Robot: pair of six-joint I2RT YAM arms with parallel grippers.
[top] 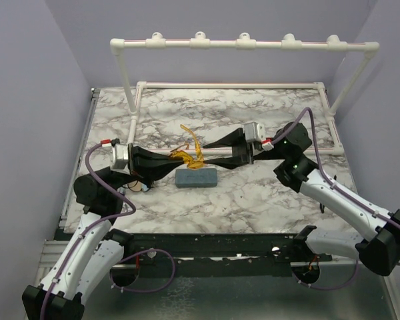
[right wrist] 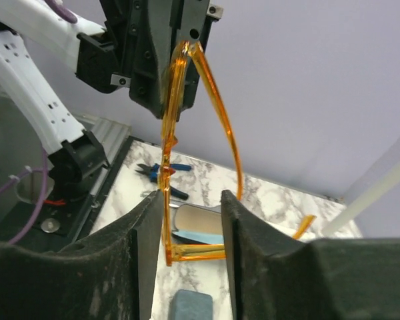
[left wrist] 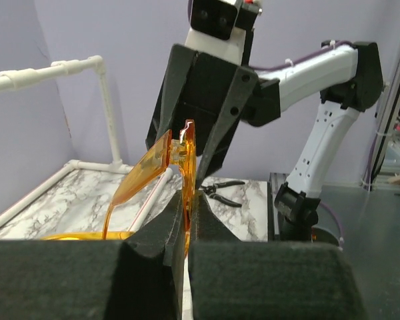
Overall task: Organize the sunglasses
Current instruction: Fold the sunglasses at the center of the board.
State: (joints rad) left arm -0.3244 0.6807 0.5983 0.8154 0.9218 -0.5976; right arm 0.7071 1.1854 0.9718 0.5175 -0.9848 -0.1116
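The yellow-orange sunglasses [top: 189, 155] hang in the air over the middle of the table, between my two grippers. My left gripper [top: 175, 160] comes in from the left and is shut on them. In the left wrist view its pads [left wrist: 153, 233] pinch the orange frame [left wrist: 150, 163] tight. My right gripper [top: 210, 159] faces it from the right. In the right wrist view the right gripper [right wrist: 192, 200] stands open, the frame front [right wrist: 167, 133] close along its left finger [right wrist: 143, 233] and the unfolded temples crossing the gap.
A grey-blue case [top: 196, 177] lies shut on the marble table [top: 267, 193] just below the glasses. An open case [right wrist: 200, 220] and pliers [right wrist: 161, 175] lie near the left arm's base. A white pipe rack [top: 243, 43] stands along the back.
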